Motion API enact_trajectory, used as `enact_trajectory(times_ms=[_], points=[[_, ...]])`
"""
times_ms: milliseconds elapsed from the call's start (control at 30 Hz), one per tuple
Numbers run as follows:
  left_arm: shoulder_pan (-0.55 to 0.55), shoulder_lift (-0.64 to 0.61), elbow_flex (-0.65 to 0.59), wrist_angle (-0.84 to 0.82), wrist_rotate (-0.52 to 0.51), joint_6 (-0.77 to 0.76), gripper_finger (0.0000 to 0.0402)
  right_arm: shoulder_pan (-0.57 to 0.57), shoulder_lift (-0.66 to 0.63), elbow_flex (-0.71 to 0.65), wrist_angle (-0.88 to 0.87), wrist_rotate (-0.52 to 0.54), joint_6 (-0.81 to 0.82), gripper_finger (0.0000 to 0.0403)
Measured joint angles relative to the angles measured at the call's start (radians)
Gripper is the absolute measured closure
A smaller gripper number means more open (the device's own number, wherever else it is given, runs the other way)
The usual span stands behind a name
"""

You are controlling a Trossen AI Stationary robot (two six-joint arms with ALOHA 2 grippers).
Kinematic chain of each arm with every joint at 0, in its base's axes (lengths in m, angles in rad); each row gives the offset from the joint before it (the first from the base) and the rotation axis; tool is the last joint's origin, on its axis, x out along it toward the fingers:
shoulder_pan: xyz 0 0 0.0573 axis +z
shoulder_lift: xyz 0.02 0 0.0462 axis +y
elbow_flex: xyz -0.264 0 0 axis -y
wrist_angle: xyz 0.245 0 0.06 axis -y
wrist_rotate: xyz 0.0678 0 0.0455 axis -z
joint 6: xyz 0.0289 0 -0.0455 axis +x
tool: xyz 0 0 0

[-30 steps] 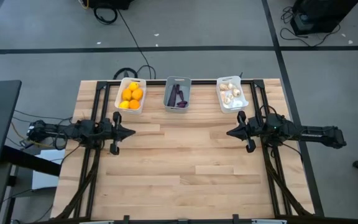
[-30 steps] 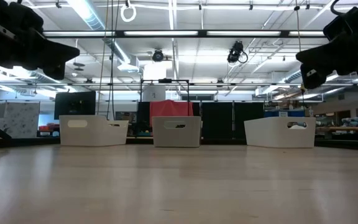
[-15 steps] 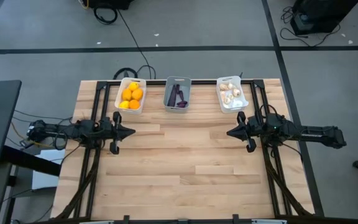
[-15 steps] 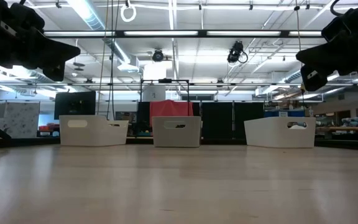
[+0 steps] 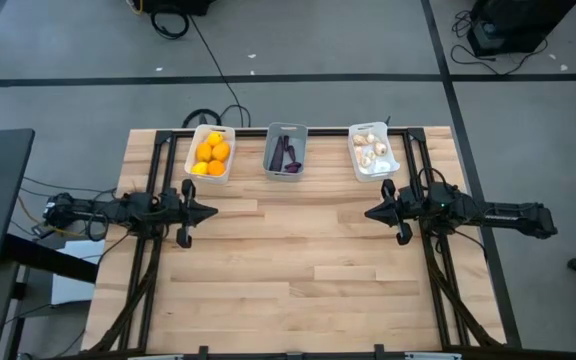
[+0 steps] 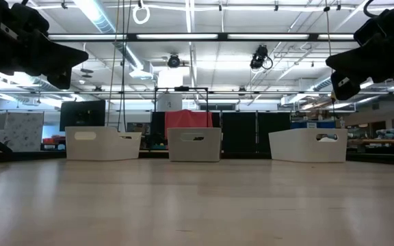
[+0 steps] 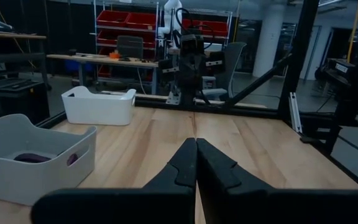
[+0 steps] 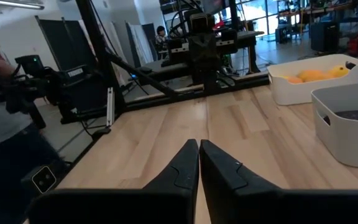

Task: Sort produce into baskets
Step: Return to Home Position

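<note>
Three baskets stand in a row at the table's far edge. The left white basket (image 5: pixel 211 153) holds several orange-yellow fruits (image 5: pixel 211 153). The middle grey basket (image 5: pixel 286 150) holds dark purple pieces (image 5: pixel 287 155). The right white basket (image 5: pixel 373 151) holds whitish bulbs (image 5: pixel 371 148). My left gripper (image 5: pixel 214 212) is shut and empty, held above the table at the left, pointing right. My right gripper (image 5: pixel 368 213) is shut and empty, held above the table at the right, pointing left.
The bare wooden tabletop (image 5: pixel 288 270) lies between and in front of the arms. Black frame rails (image 5: pixel 143 270) run along both sides of the table. In the right wrist view a person (image 8: pixel 5 124) stands beyond the table's edge.
</note>
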Motion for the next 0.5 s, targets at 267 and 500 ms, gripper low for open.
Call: enact_trajectory(times_ms=[267,500], points=[[0.000,0.000,0.000,0.000,0.001,0.000,0.0390,0.000,0.000,0.000,0.000,0.000,0.000,0.0376],[0.000,0.000,0.000,0.000,0.003,0.000,0.0390,0.000,0.000,0.000,0.000,0.000,0.000,0.0373]])
